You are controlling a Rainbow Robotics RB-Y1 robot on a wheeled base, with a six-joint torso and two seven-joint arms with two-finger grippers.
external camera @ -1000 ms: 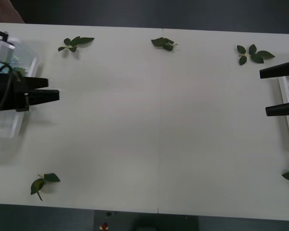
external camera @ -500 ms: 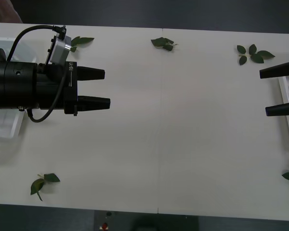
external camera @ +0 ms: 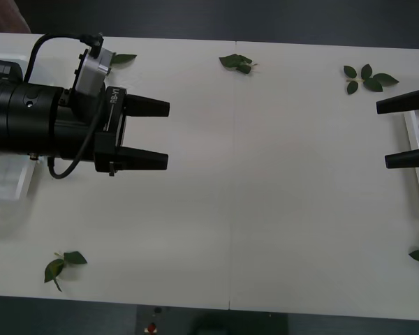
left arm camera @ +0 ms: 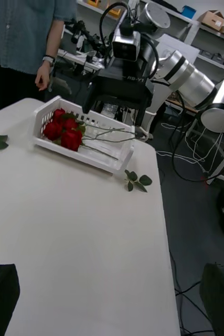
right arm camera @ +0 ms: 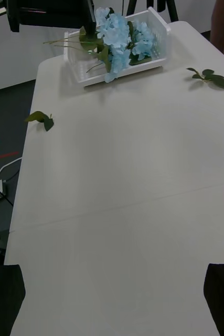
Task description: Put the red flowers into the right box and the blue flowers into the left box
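Left claw (external camera: 164, 135) spread, over bare table (external camera: 265, 188)

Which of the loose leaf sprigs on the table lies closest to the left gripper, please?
The leaf sprig at the far edge of the table, just beyond the left gripper and partly hidden behind its wrist camera. The other sprigs lie farther off along the far edge, at the near-left corner and on the right side.
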